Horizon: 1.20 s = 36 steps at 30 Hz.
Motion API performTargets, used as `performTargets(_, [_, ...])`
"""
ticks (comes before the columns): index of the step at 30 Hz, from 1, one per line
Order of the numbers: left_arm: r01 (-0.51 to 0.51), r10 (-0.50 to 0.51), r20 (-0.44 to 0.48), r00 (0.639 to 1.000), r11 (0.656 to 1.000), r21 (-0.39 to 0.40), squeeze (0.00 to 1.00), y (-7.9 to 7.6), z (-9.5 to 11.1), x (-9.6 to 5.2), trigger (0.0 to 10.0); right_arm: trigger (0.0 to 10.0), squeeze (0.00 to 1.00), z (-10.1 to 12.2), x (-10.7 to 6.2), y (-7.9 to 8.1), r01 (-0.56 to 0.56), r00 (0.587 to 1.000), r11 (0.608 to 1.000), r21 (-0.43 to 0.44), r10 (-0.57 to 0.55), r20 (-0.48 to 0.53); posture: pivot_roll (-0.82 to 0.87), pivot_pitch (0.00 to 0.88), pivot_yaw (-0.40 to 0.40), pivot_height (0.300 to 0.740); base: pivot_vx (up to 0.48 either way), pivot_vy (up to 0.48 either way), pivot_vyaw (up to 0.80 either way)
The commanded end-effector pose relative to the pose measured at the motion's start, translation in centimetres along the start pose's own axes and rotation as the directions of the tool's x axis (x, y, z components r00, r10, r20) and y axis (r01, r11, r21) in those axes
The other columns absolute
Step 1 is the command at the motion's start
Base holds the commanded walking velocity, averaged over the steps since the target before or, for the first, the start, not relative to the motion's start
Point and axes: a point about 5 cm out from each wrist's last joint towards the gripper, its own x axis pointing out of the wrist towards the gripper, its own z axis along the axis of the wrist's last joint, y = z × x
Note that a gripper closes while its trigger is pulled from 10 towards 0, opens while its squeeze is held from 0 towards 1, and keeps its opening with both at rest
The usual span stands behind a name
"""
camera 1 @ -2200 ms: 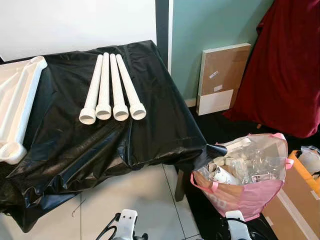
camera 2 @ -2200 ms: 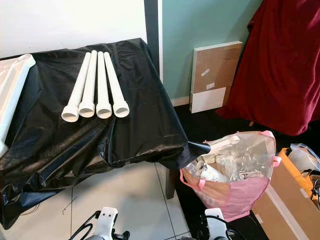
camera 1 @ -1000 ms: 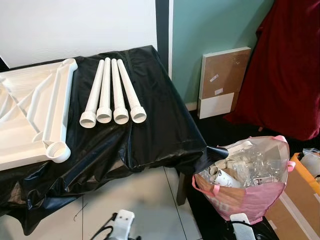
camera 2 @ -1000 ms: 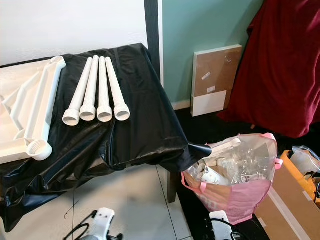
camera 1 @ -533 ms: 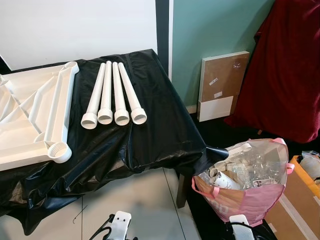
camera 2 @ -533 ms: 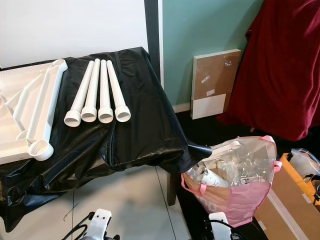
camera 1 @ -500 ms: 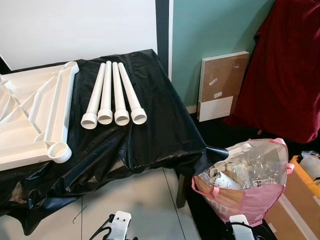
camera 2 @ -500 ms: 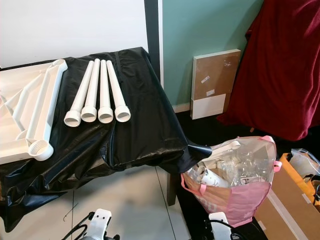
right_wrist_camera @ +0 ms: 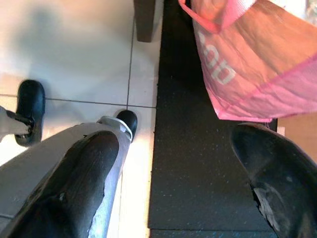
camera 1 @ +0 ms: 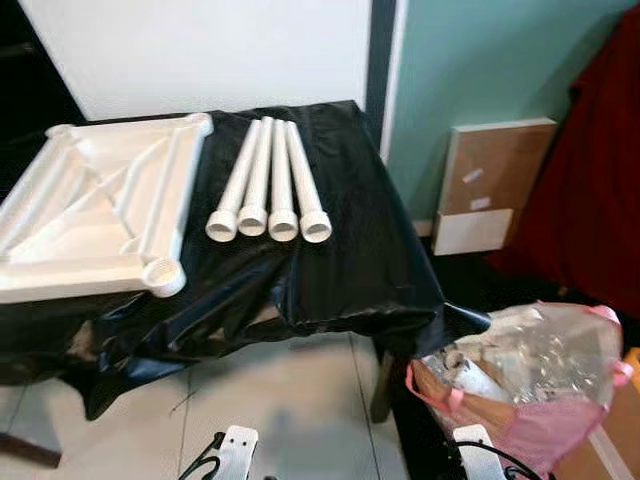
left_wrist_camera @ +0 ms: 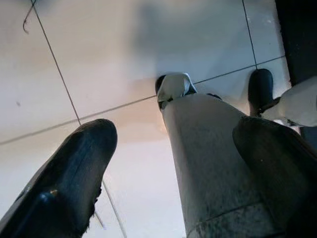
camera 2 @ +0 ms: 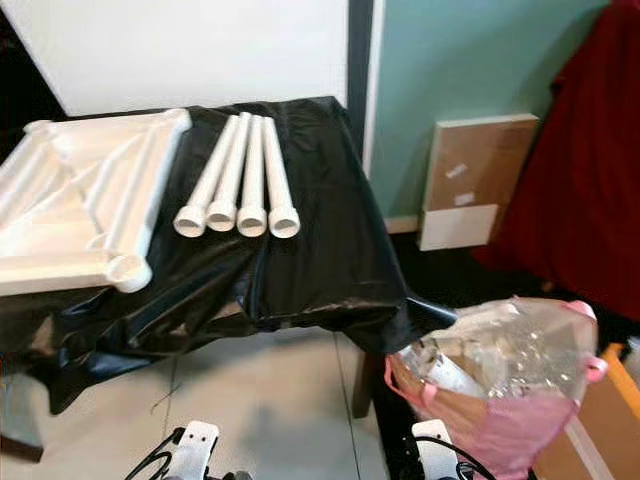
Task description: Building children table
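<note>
A low table draped in a shiny black plastic sheet (camera 1: 330, 270) stands ahead of the robot, against a white wall. On the sheet, four white plastic tube legs (camera 1: 266, 185) lie side by side, touching one another, their flared open ends toward the robot. Just beside them on the robot's left lies the white moulded plastic tabletop (camera 1: 95, 220), underside up, ribs showing; a round threaded corner socket (camera 1: 163, 277) sits at its near corner, at the edge of the table. Legs and tabletop are apart, none fitted.

To the robot's right, on the dark floor mat (right_wrist_camera: 193, 163), stands a pink plastic bag (camera 2: 500, 385) full of clear wrapping and white scraps. Behind it a flat brown cardboard package (camera 1: 490, 185) leans against the teal wall, beside a dark red cloth (camera 1: 600, 190).

Both arms hang low, well above the floor. Left gripper (left_wrist_camera: 173, 163): the two black fingers (left_wrist_camera: 74, 173) stand wide apart, nothing between them; behind them, the robot's grey leg and pale floor tiles (left_wrist_camera: 99, 59). Right gripper (right_wrist_camera: 178, 173): fingers (right_wrist_camera: 84, 178) likewise spread, holding nothing; it hangs over the edge of the mat, the pink bag near, not touching.

The head views are slightly blurred
</note>
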Motion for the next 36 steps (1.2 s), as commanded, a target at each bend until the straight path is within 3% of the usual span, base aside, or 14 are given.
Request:
performTargets(1, [-0.011,0.013,-0.034,0.999,0.999,0.052,0.0,0.3,-0.8,-0.2,10.0,10.0,0.0,-0.1,0.0,0.3,-0.012,1.0,1.0,0.005,0.012,-0.003,-0.14,0.029,0.0,0.74,0.0,0.0,0.0])
performTargets(3, [-0.011,0.013,-0.032,0.999,0.998,0.068,0.0,0.4,-0.8,-0.2,10.0,10.0,0.0,0.0,0.0,0.4,-0.014,1.0,1.0,0.01,0.014,-0.001,-0.14,0.029,0.001,0.74,0.0,0.0,0.0])
performTargets(5, [-0.044,0.044,-0.021,0.999,0.999,-0.019,0.0,1.2,-0.7,-0.3,10.0,10.0,0.0,0.0,0.0,0.4,-0.012,1.0,0.999,0.038,0.012,0.004,-0.15,0.025,0.007,0.74,0.0,0.0,0.0])
performTargets(12, [-0.093,0.087,-0.046,0.995,0.985,-0.144,0.0,2.1,-1.4,-0.5,10.0,10.0,0.0,-0.3,-0.1,0.6,-0.01,1.0,0.999,0.035,0.01,-0.001,-0.13,0.029,0.048,0.74,0.0,0.0,0.0])
performTargets(20, [-0.055,0.051,-0.031,0.998,0.989,-0.141,0.0,0.8,-0.6,-0.2,10.0,10.0,0.0,-0.9,-0.2,0.3,0.025,1.0,0.997,0.075,-0.024,-0.017,-0.12,0.033,0.082,0.74,0.0,0.121,0.0])
performTargets(36, [-0.06,0.054,-0.045,0.998,0.989,-0.135,0.0,0.8,-0.9,-0.2,10.0,10.0,0.0,-0.9,-0.2,0.6,0.008,1.0,0.998,0.065,-0.007,-0.014,-0.12,0.039,0.06,0.74,0.0,0.351,0.0])
